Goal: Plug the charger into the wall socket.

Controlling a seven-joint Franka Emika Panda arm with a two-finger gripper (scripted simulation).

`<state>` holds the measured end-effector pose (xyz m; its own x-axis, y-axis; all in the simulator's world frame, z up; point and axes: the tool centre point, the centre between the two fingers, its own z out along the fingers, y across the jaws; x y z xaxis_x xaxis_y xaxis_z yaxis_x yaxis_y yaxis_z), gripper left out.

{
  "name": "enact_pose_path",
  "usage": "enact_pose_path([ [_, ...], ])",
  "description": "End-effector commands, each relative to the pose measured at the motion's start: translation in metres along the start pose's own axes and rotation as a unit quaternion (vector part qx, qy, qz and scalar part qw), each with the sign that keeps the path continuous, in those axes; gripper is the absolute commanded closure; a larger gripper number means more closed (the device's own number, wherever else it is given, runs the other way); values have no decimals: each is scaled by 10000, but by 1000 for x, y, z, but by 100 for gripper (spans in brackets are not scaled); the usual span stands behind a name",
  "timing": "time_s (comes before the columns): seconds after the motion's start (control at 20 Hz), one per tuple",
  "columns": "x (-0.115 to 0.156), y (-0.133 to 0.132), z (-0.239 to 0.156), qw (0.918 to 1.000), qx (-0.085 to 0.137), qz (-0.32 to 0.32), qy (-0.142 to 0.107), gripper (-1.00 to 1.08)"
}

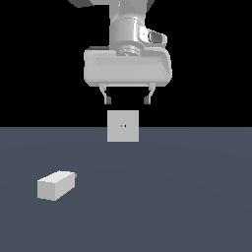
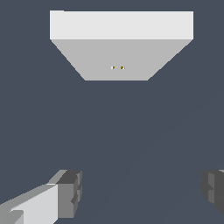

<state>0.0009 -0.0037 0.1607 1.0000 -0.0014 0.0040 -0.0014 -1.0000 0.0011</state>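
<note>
The wall socket [image 1: 123, 126] is a flat upright pale square plate with two tiny dots at its centre, standing at the far middle of the grey floor. It also shows in the wrist view [image 2: 117, 59]. The charger [image 1: 55, 185] is a small pale block lying on the floor at the exterior view's left, nearer the camera; it is out of the wrist view. My gripper [image 1: 127, 101] hangs open and empty just above the socket, well apart from the charger. In the wrist view the gripper [image 2: 142, 192] shows its fingers [image 2: 70, 192] spread wide.
A dark grey floor [image 1: 187, 197] spreads under everything, with a black background behind it.
</note>
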Motion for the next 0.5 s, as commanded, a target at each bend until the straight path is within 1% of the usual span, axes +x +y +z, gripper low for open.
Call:
enact_pose_path([
  [0.0,0,0,0,10000,0,0,0,-92],
  [0.25,-3,-2,2,10000,-1,32,9,-92],
  [0.45,-11,-8,8,9999,-3,107,30,-92],
])
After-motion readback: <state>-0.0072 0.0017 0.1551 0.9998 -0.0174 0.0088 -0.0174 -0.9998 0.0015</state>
